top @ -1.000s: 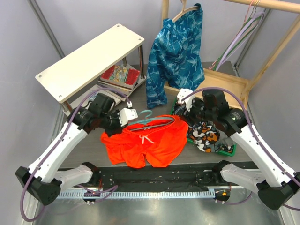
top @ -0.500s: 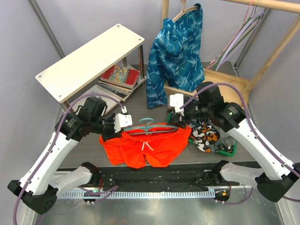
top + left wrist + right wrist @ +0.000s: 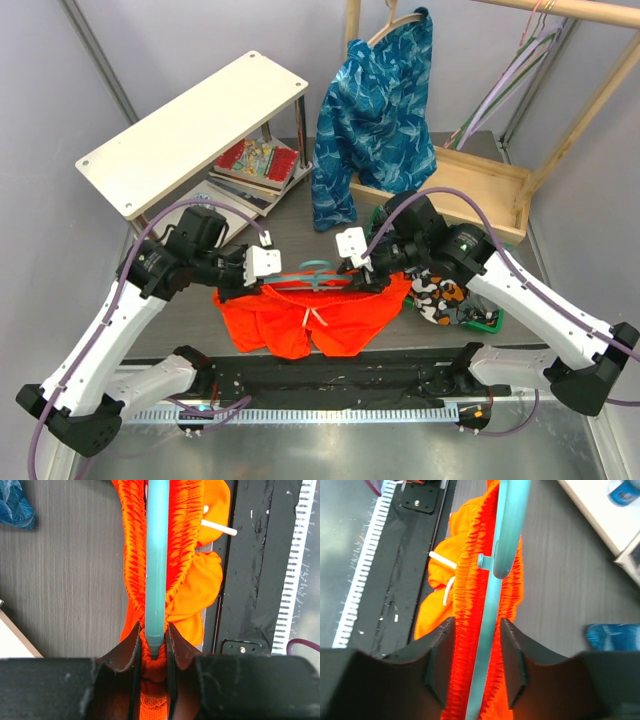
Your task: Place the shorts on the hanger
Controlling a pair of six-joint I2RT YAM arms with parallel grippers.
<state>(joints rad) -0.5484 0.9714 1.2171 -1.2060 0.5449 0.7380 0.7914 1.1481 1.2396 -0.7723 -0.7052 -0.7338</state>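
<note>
The orange-red shorts (image 3: 310,318) hang from their bunched waistband, legs on the table. The teal hanger (image 3: 316,270) runs along inside the waistband, its hook sticking up in the middle. My left gripper (image 3: 250,283) is shut on the left end of the hanger and the waistband around it, as the left wrist view shows: hanger (image 3: 155,560), shorts (image 3: 200,585), gripper (image 3: 152,647). My right gripper (image 3: 355,272) is near the middle, just right of the hook. In the right wrist view it (image 3: 476,652) stands open, straddling the hanger (image 3: 492,600) and the shorts (image 3: 467,605).
A blue leaf-patterned garment (image 3: 375,110) hangs behind on a wooden rack (image 3: 480,185). A green basket of dark patterned clothes (image 3: 445,285) sits right of the shorts. A white shelf (image 3: 190,130) with books (image 3: 255,165) stands back left. Lilac hangers (image 3: 510,80) hang at the back right.
My right gripper has slid left along the hanger from the shorts' right end to near the hook. The waistband has lifted a little higher and bunched. The left gripper shifted slightly.
</note>
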